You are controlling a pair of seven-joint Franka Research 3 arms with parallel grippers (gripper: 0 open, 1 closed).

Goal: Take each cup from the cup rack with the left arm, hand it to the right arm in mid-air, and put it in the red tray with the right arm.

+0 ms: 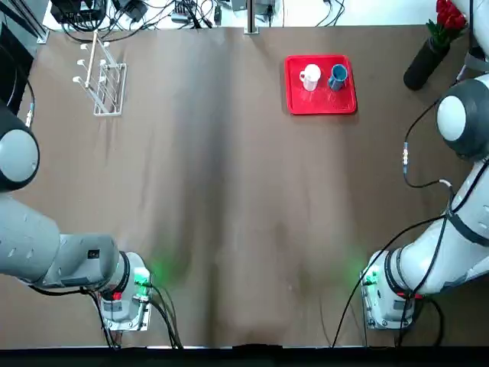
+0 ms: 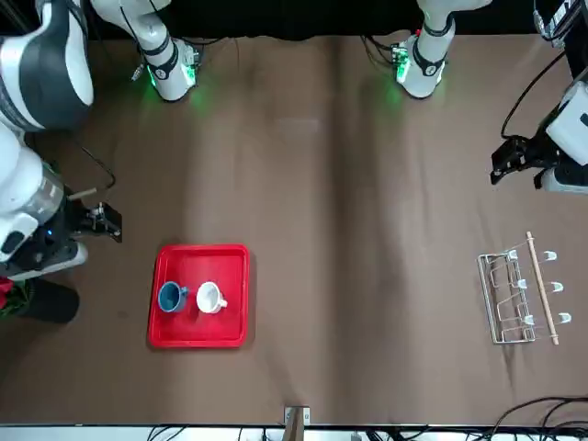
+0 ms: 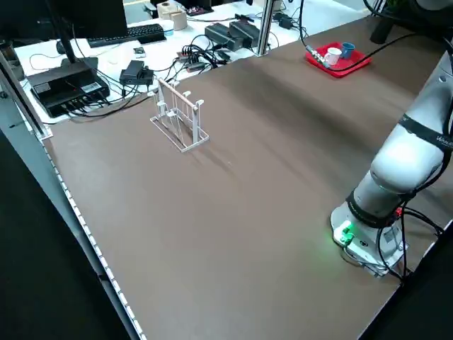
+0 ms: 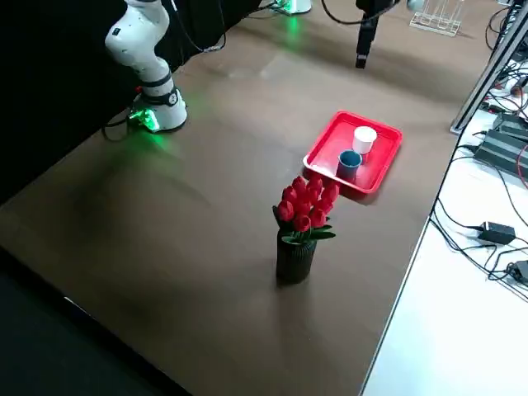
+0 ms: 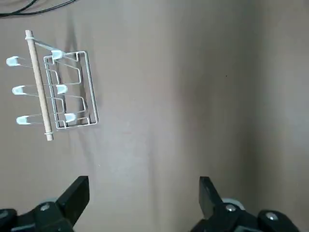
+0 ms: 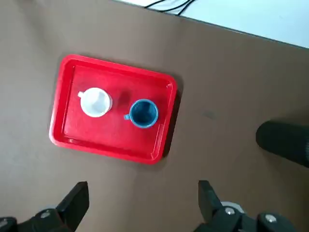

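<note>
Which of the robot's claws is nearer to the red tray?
The right claw: it hangs open above the table close to the red tray holding the blue and white cups. The left claw is across the table, open, near the cup rack.

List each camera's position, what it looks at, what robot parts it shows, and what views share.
Top: overhead; both arm bases, cup rack, red tray.
Front: across table; same, mirrored.
Left side: raised; rack, one base.
Right side: raised; vase, tray.
Left wrist: open left pincer above rack.
Right wrist: open right pincer above tray, blue cup, white cup.
Shared: tray.
</note>
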